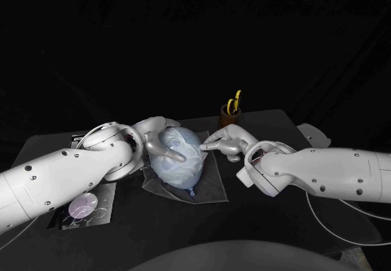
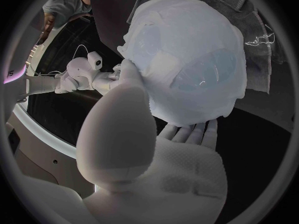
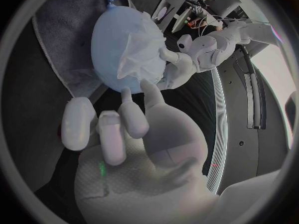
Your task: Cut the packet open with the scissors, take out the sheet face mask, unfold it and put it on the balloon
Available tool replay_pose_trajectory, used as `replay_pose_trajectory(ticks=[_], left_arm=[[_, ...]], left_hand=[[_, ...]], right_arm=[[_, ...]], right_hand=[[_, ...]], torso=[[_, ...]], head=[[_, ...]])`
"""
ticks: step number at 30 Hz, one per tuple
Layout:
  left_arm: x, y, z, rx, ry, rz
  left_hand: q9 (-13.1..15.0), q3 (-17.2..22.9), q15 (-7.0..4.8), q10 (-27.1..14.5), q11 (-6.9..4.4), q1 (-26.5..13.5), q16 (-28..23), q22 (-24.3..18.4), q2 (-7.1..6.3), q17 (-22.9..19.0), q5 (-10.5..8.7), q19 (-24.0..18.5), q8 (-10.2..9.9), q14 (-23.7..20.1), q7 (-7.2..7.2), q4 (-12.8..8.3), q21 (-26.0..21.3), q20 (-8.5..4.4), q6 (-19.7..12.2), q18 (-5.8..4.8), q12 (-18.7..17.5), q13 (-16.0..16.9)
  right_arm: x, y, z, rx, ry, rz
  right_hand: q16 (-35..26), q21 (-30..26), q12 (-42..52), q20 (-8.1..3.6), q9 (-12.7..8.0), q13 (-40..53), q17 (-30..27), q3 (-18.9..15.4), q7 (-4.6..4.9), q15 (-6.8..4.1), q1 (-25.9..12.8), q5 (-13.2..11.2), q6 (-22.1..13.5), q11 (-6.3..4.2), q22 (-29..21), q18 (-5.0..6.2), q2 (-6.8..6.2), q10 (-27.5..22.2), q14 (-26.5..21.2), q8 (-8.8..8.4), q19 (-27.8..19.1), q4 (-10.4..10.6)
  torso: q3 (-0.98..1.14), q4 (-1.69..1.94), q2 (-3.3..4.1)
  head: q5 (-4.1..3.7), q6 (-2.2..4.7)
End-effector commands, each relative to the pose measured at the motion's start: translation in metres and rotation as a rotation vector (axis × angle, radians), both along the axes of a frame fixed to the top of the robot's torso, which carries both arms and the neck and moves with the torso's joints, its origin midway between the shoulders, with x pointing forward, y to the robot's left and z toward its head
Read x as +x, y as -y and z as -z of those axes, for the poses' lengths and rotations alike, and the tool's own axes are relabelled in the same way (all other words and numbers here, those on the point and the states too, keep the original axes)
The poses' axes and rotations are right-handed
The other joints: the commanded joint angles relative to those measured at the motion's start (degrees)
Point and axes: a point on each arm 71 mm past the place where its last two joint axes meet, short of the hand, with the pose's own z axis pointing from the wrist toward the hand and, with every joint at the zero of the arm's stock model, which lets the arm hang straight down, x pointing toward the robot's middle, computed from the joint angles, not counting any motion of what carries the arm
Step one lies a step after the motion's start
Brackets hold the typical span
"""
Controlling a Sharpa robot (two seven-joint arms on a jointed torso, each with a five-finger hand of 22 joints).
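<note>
While the sheet mask (image 2: 187, 45) lies over the balloon (image 3: 112, 35), left hand (image 1: 156, 141) holds the balloon, thumb on mask. Right hand (image 1: 226, 141) beside it: empty, fingers mostly curled.

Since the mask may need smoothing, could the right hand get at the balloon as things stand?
Probably yes: the right hand lies right beside the balloon with nothing between them; the left hand holds the other side.

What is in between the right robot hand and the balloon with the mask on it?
Nothing that I can see. The right robot hand reaches straight toward the balloon from one side; the left robot hand holds it from the other.
</note>
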Motion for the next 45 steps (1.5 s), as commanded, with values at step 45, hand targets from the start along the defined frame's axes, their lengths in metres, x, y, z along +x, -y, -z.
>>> replay_pose_trajectory(ticks=[45], left_arm=[[-0.002,0.004,0.001,-0.001,-0.016,0.013]], left_hand=[[0.04,-0.1,0.17,0.09,0.01,0.86,0.23,-0.08,0.01,0.11,0.09,-0.41,0.22,0.43,7.32,0.05,0.21,-0.32,-0.43,0.1,-0.14,0.03]], right_arm=[[0.002,-0.024,0.006,-0.041,0.039,-0.022]], right_hand=[[0.25,1.85,16.83,-2.19,11.75,32.77,15.05,26.03,-2.75,-2.52,-2.1,-8.28,0.42,-2.96,5.31,-0.61,-5.94,6.02,6.08,9.19,2.5,0.17]], torso=[[-0.01,-0.01,-0.04]], head=[[0.53,-0.23]])
